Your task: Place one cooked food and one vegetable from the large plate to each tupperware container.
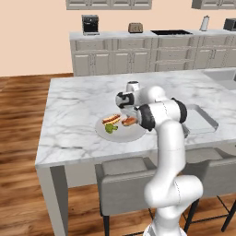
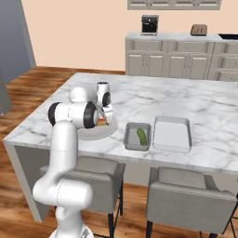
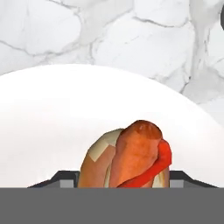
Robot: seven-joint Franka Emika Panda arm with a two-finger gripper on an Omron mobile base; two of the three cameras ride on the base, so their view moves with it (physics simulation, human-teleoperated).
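Note:
The large plate (image 1: pixel 123 135) (image 2: pixel 93 135) (image 3: pixel 48 109) lies near the island's front edge. On it are a hot dog (image 1: pixel 111 119), a green vegetable (image 1: pixel 110 128) and a second hot dog (image 1: pixel 129 121) (image 2: pixel 102 122) (image 3: pixel 135 153). My gripper (image 1: pixel 132 115) (image 2: pixel 108 121) (image 3: pixel 124 177) is down over that second hot dog, and its fingers press on both sides of the bun, low over the plate. Right of the plate stand two tupperware containers: a smaller one (image 2: pixel 128 139) holding a green cucumber (image 2: pixel 141 135), and a wider one (image 2: pixel 172 135) (image 1: pixel 203 120).
The marble island (image 1: pixel 73 110) has bar stools (image 2: pixel 186 197) tucked under its front edge. A sink (image 1: pixel 226 76) is set in at the far right. The back counter holds a coffee machine (image 1: pixel 90 24) and a toaster (image 1: pixel 135 27).

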